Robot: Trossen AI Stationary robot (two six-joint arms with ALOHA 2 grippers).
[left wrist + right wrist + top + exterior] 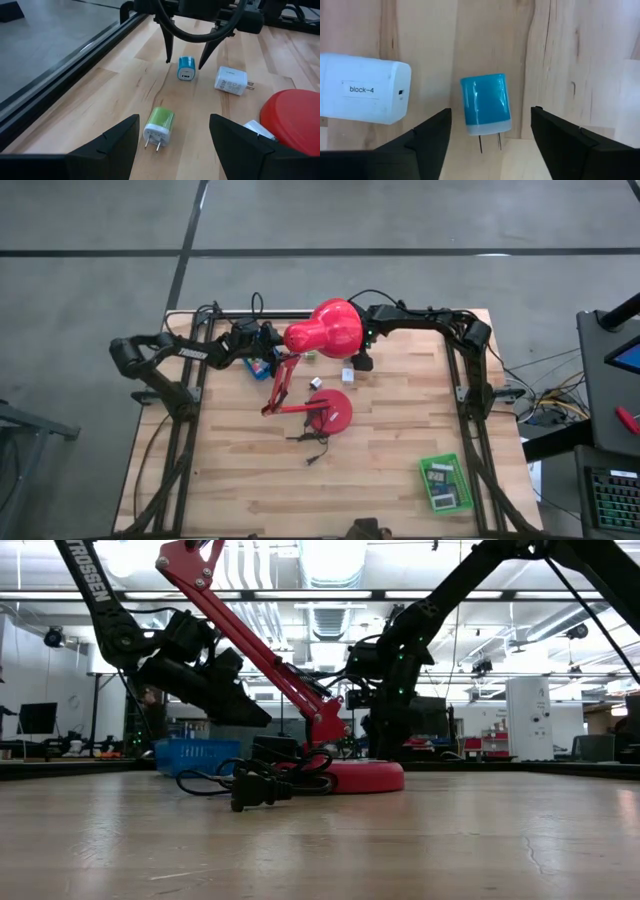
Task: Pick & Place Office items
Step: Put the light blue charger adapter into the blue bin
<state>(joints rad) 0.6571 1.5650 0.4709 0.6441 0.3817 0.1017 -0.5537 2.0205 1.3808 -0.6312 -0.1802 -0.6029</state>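
Note:
The office items are small charger blocks lying flat on the wooden table. A teal block (pixel 485 104) lies between the open fingers of my right gripper (pixel 491 111), which points down over it and stands clear on both sides. A white block (pixel 362 95) labelled block-4 lies beside it. In the left wrist view a green block (pixel 159 125) lies just ahead of my open left gripper (pixel 173 120), and beyond it are the teal block (pixel 186 68), my right gripper (pixel 186 59) and the white block (pixel 231 80).
A big red desk lamp stands mid-table: its base (pixel 330 412) is near the blocks, its head (pixel 325 330) hangs over both grippers, and its black cord and plug (pixel 255 785) trail toward the near edge. A blue tray (pixel 195 753) sits far left, a green tray (pixel 445 485) near right.

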